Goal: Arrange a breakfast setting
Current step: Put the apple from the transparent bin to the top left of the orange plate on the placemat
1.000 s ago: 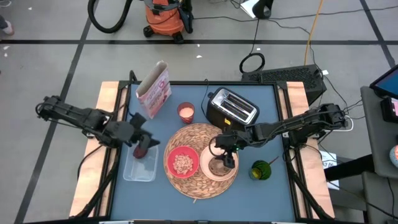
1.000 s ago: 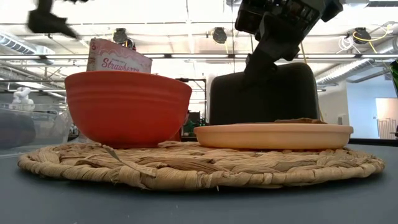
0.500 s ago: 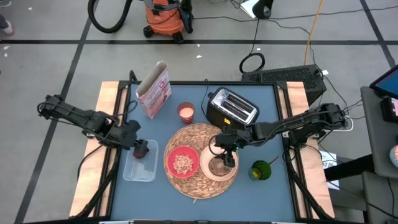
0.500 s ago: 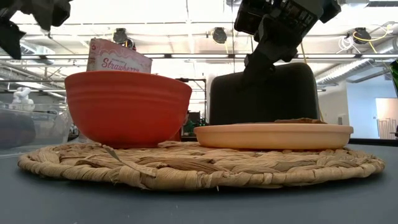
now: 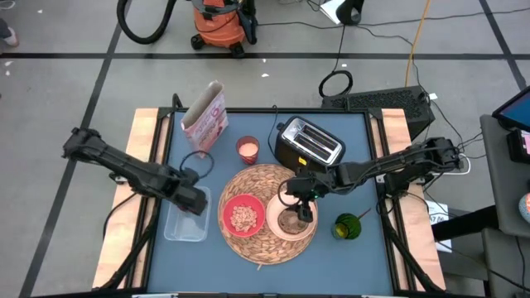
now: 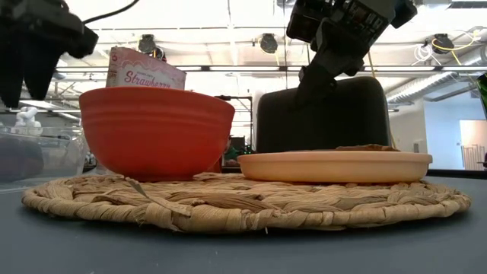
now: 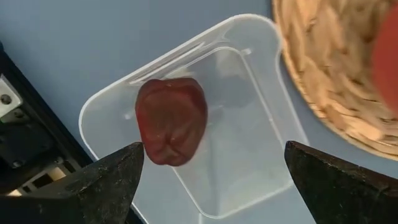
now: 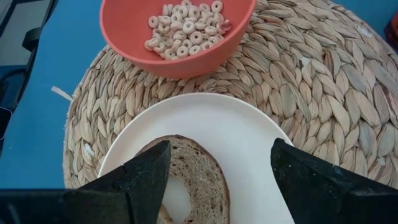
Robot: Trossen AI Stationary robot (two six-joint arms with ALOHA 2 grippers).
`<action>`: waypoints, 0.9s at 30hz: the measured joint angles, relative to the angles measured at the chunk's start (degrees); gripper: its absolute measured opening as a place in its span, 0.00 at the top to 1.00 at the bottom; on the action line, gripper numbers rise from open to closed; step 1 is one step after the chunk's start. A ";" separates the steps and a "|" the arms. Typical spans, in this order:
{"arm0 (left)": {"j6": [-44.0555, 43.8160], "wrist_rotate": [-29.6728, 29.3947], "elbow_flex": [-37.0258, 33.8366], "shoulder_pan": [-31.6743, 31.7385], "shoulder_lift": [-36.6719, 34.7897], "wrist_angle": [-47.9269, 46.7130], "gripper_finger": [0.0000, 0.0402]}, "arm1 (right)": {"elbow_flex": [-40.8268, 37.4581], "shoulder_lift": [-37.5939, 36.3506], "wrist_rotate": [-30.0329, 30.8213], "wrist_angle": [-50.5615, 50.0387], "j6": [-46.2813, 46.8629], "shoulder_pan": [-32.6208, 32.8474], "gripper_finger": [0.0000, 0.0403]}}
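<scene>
Left gripper (image 7: 211, 180) over the boxed fruit
Its fingers are spread, grasping nothing; the dark red fruit (image 7: 171, 121) lies between them in the clear tub (image 7: 249, 162), seemingly untouched. Right gripper (image 8: 217, 180), parted, hovers above the toast (image 8: 186, 171).

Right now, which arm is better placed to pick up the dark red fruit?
Left. The left hand hangs open directly above the dark red fruit, which lies in the clear plastic tub. The right hand is over the toast on the cream plate, farther off.
</scene>
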 joint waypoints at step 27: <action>3.46 -1.07 -0.02 -0.02 15.68 -0.98 0.02 | -0.02 0.00 0.00 0.00 0.00 0.00 0.34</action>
